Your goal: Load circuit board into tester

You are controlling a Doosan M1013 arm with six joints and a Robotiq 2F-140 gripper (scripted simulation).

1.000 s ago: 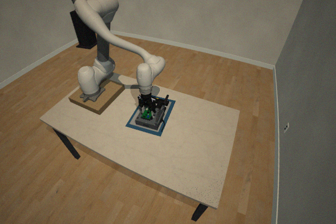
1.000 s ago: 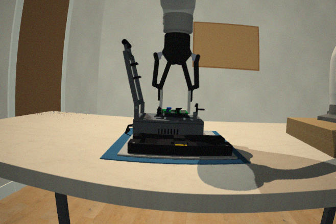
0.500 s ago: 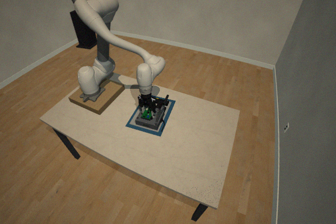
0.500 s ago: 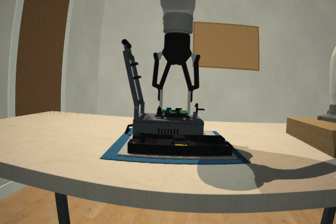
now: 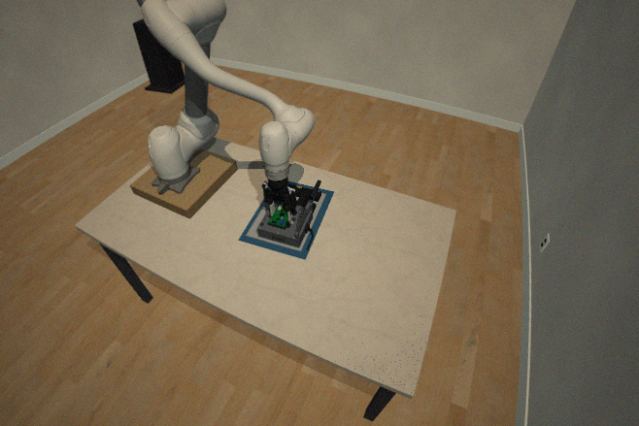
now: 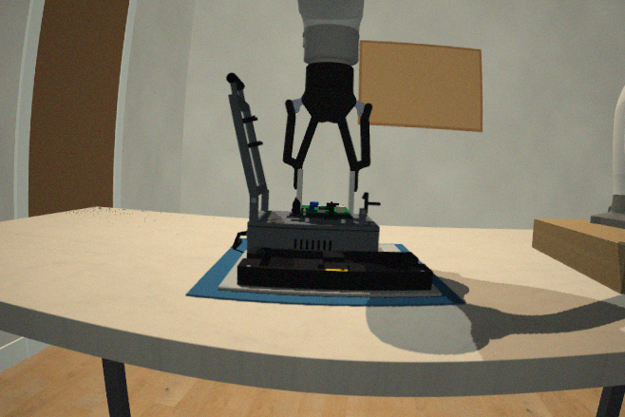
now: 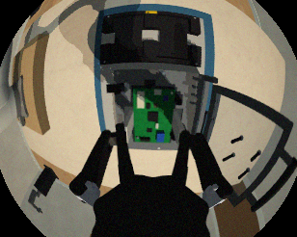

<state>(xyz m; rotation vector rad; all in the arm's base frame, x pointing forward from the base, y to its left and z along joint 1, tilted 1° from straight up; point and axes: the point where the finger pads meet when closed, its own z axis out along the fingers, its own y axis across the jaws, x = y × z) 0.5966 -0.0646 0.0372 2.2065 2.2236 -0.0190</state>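
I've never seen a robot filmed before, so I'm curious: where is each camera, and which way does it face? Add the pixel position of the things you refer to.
Top: high beyond the table, facing down across it; shows the whole arm (image 5: 190, 49).
Exterior: near table height, level, facing the tester (image 6: 312, 239) side-on; shows the wrist and pincer (image 6: 327, 195).
Wrist: on the arm's end, facing down past the pincer (image 7: 151, 132).
All three share the green board.

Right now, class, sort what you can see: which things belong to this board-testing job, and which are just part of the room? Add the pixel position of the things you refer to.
Belong to the job:
- circuit board (image 5: 279, 218) (image 6: 325, 209) (image 7: 152, 117)
- tester (image 5: 279, 235) (image 6: 312, 236), with its raised lid (image 6: 245, 149) (image 7: 253, 103)
- black tray (image 6: 332, 278) (image 7: 130, 40)
- gripper (image 5: 280, 214) (image 6: 326, 187) (image 7: 152, 117)

Just part of the room:
- cork-coloured wall panel (image 6: 421, 85)
- brown door (image 6: 78, 84)
- wall socket (image 5: 544, 242)
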